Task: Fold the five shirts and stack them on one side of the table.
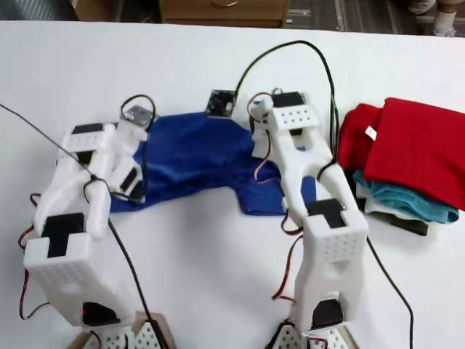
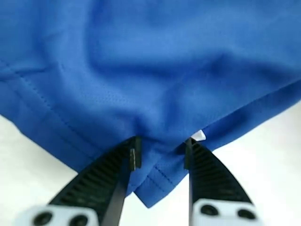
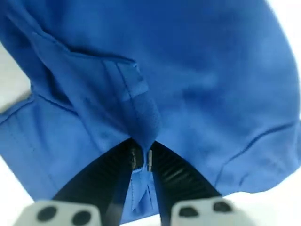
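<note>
Your left pincer is released. In the left wrist view its jaws stand apart, astride the stitched hem of the blue shirt, and a corner of that hem hangs down between them. One fingertip touches the cloth where creases gather.

Your right pincer is clenched on the same shirt. In the right wrist view its jaws are nearly together, with a raised ridge of blue cloth pinched between them. A seam runs up from the grip, and white surface shows at the corners behind the cloth.

Neither wrist view tells you how the whole garment lies; the high view does. There the blue shirt is spread across the middle of the surface, folded in half lengthwise. It stretches from your left arm to your right arm, and a flap reaches toward the near edge just beside the right arm.

The high view also gives you the stack at the right edge of the surface. A folded red shirt lies on top with more red cloth beside it. A teal shirt lies under that, a sliver of white cloth peeks out below, and something dark sits at the bottom. The stack lies apart from the blue shirt, with your right arm between them. How many garments it holds you cannot tell from here.
</note>
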